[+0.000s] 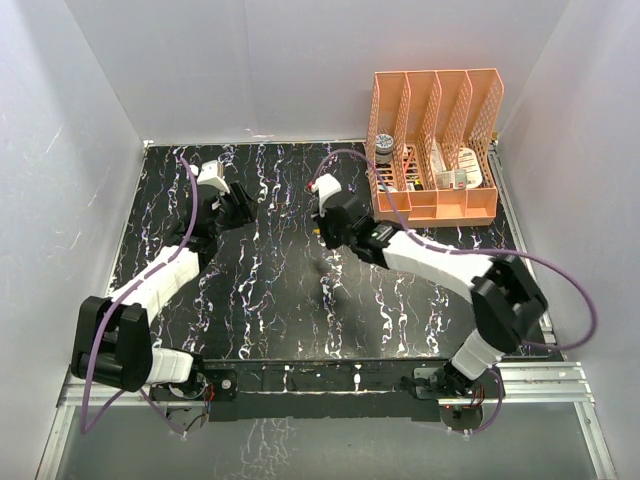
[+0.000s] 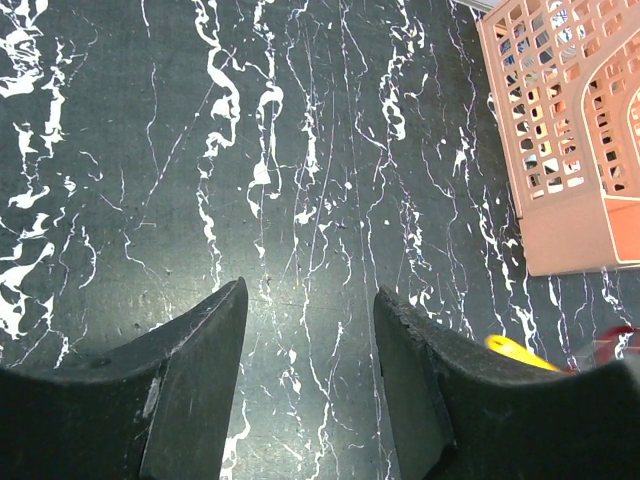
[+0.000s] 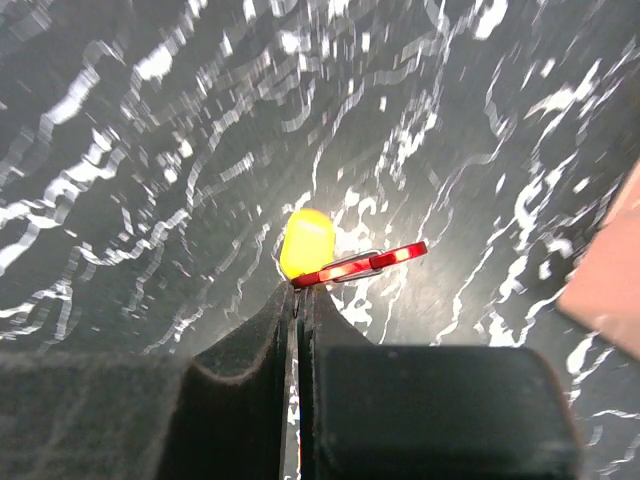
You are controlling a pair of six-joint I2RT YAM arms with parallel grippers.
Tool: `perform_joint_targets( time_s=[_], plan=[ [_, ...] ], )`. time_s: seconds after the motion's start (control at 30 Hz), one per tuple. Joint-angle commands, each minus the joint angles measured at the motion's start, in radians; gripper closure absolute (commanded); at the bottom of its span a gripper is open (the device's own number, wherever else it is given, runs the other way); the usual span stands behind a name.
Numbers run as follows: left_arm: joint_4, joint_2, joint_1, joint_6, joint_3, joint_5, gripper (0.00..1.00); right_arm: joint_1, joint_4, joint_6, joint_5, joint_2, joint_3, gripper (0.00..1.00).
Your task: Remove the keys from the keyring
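My right gripper point(image 3: 300, 297) is shut on the thin dark red keyring point(image 3: 366, 263) and holds it above the table. A small yellow-gold key point(image 3: 306, 242) hangs on the ring just beyond my fingertips. In the top view the right gripper point(image 1: 322, 229) is at the table's middle back. My left gripper point(image 2: 310, 300) is open and empty, its jaws wide apart over bare table. It sits to the left of the right gripper in the top view point(image 1: 248, 208). The left wrist view shows the key point(image 2: 520, 352) and a bit of the red ring point(image 2: 620, 335) behind its right finger.
An orange mesh file organizer point(image 1: 435, 140) with small items inside stands at the back right; it also shows in the left wrist view point(image 2: 570, 130). The black marbled tabletop point(image 1: 270, 300) is enclosed by white walls.
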Motion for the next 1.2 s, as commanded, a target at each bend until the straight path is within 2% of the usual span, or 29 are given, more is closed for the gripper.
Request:
perform_joint_targets(
  time_s=[0.0,0.2,0.37,0.5,0.67,0.87,1.0,1.17],
  plan=[
    [0.037,0.01,0.001,-0.026,0.038,0.034,0.49,0.012,-0.078,-0.123,-0.006,-0.166,0.125,1.0],
    [0.128,0.036,0.001,-0.028,0.05,0.116,0.54,0.011,-0.235,-0.18,-0.098,-0.302,0.199,1.0],
    [0.248,0.075,0.001,-0.014,0.054,0.263,0.6,0.012,-0.264,-0.197,-0.132,-0.406,0.176,1.0],
    [0.415,0.091,-0.001,-0.025,0.027,0.388,0.61,0.012,-0.255,-0.2,-0.194,-0.445,0.164,1.0],
    [0.603,0.102,0.0,-0.086,0.017,0.538,0.55,0.012,-0.252,-0.224,-0.272,-0.459,0.169,1.0],
    [0.761,0.118,-0.001,-0.174,0.038,0.735,0.49,0.012,-0.258,-0.224,-0.272,-0.455,0.168,1.0],
    [0.834,0.142,-0.01,-0.189,0.056,0.898,0.39,0.012,-0.255,-0.223,-0.278,-0.459,0.166,1.0],
    [0.991,0.171,-0.017,-0.254,0.042,1.04,0.38,0.011,-0.255,-0.221,-0.269,-0.46,0.169,1.0]
  ],
)
